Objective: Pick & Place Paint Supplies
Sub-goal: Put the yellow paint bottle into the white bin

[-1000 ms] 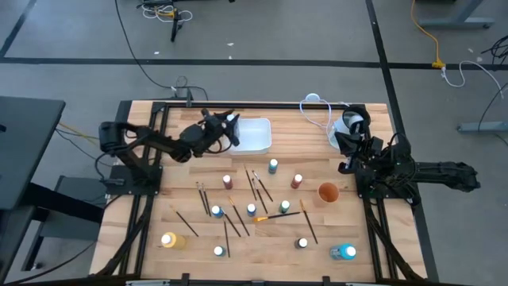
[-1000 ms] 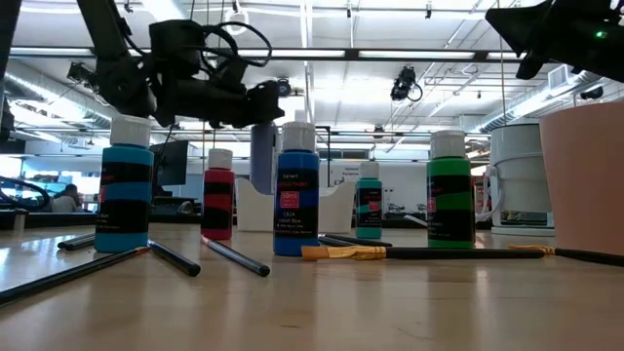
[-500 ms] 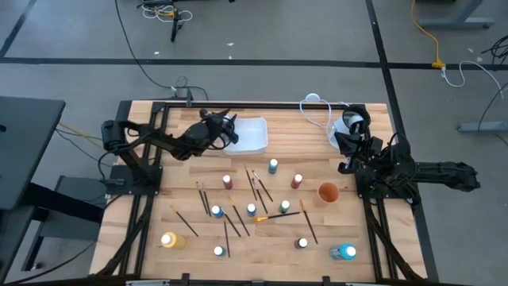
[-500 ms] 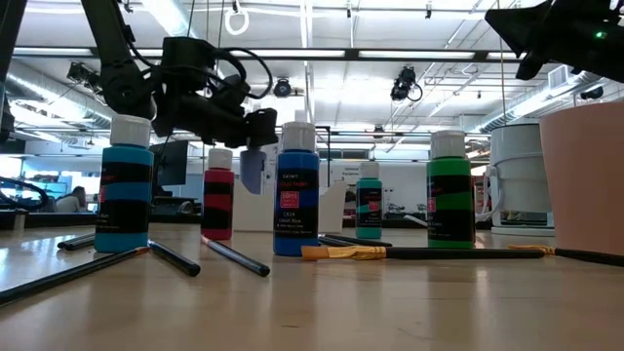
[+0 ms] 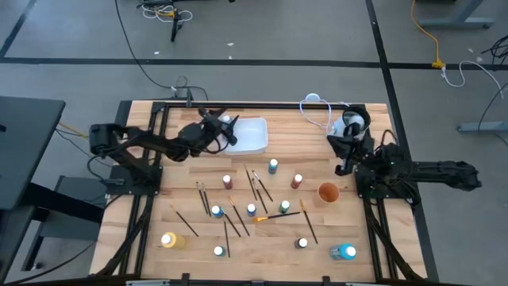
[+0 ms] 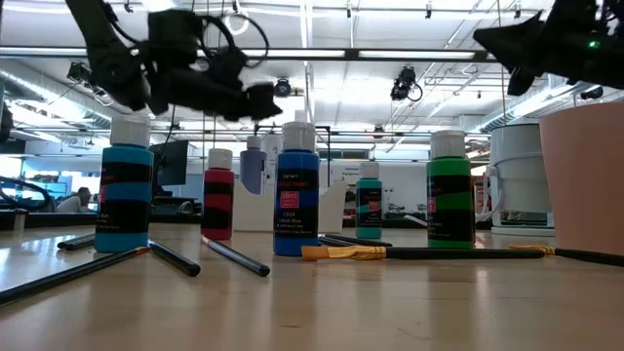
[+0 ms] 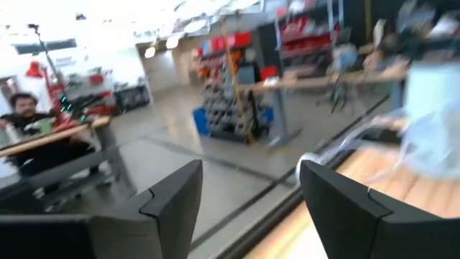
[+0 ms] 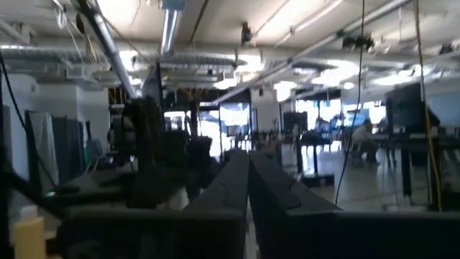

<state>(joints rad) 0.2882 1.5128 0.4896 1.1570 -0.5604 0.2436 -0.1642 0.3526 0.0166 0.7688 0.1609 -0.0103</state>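
Note:
Several small white-capped paint bottles [image 5: 274,165] stand on their bases on the wooden table, among thin dark brushes [image 5: 260,187] and one orange-bristled brush [image 5: 274,215] that lie flat. My left gripper [image 5: 228,129] hovers open at the left end of the white tray [image 5: 252,137]. Nothing is between its fingers [image 7: 172,208]. Below it in the low view a pale bottle [image 6: 252,168] stands upright at the tray, its base hidden. My right gripper [image 5: 343,156] hangs shut in the air near the table's right edge.
A white-and-grey round container [image 5: 353,125] with a cable sits at the far right corner. An orange cup [image 5: 328,192] stands right of the bottles. A larger blue bottle [image 5: 344,253] and a yellow one [image 5: 168,240] stand near the front edge.
My left gripper dipped toward the tray with the pale bottle, opened and let it go, then rose and drew back a little toward the table's left. The bottle now stands upright at the tray, below the open fingers.

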